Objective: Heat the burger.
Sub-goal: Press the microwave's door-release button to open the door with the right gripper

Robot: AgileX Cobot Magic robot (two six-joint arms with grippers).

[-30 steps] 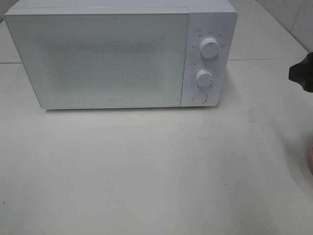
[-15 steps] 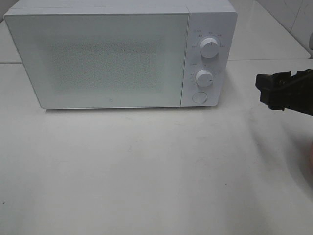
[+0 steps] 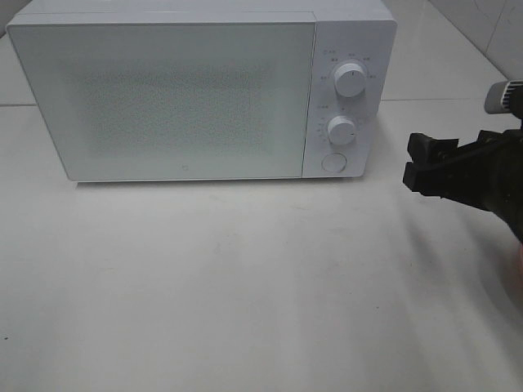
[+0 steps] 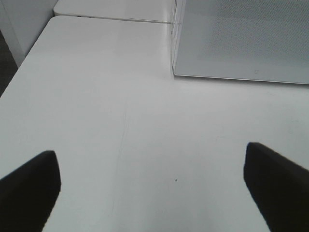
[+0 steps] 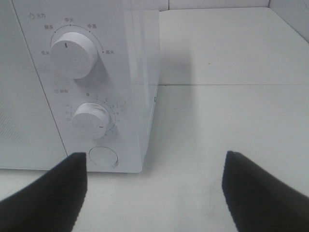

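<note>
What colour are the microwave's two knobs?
The upper knob and lower knob are white; clearest in the right wrist view.

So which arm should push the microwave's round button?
Probably right: the right end effector, open, points at the round button on the microwave, while the left end effector hangs over the table by the far end of the door.

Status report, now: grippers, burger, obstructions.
Left gripper open, empty, over white table. Right gripper open, facing control panel of boxy white microwave. Burger not in view. Microwave door shut.
</note>
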